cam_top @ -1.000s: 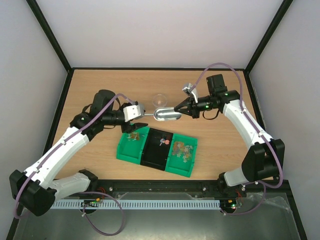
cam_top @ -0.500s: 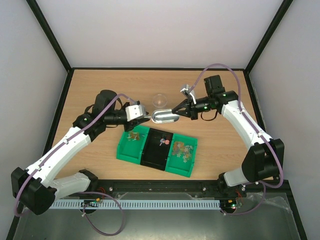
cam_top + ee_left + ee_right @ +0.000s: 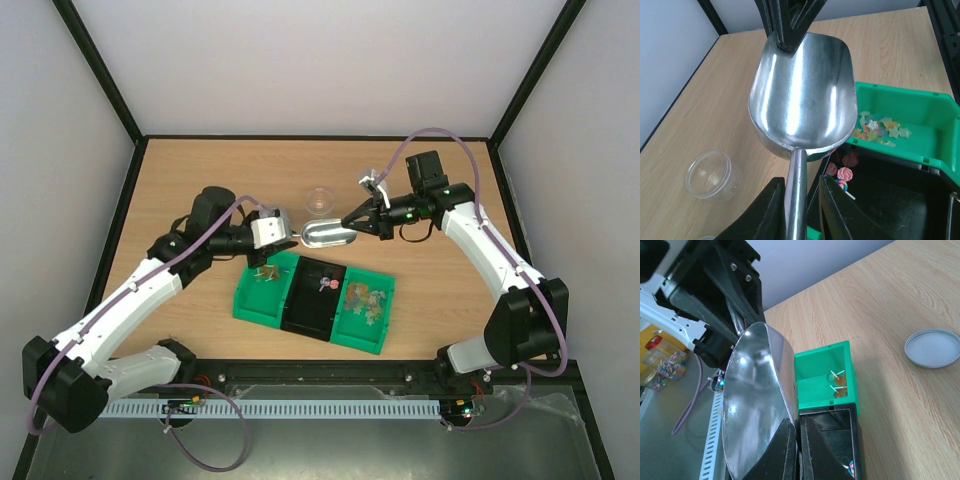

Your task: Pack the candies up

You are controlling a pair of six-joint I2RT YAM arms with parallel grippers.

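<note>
Tray (image 3: 256, 315) sits mid counter (image 3: 200, 170). Most candies (image 3: 365, 298) lie in its right bin (image 3: 362, 338), with a few in the left bin (image 3: 262, 290) and middle bin (image 3: 308, 312). Scoop (image 3: 330, 233) hangs over the tray's back edge. Cup (image 3: 318, 198) stands behind the scoop. Lid (image 3: 932, 348) lies on the counter, apart from the tray.

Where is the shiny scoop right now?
In the top view the scoop is mid-table between the left gripper and the right gripper, just behind the bins and in front of the clear cup.
</note>
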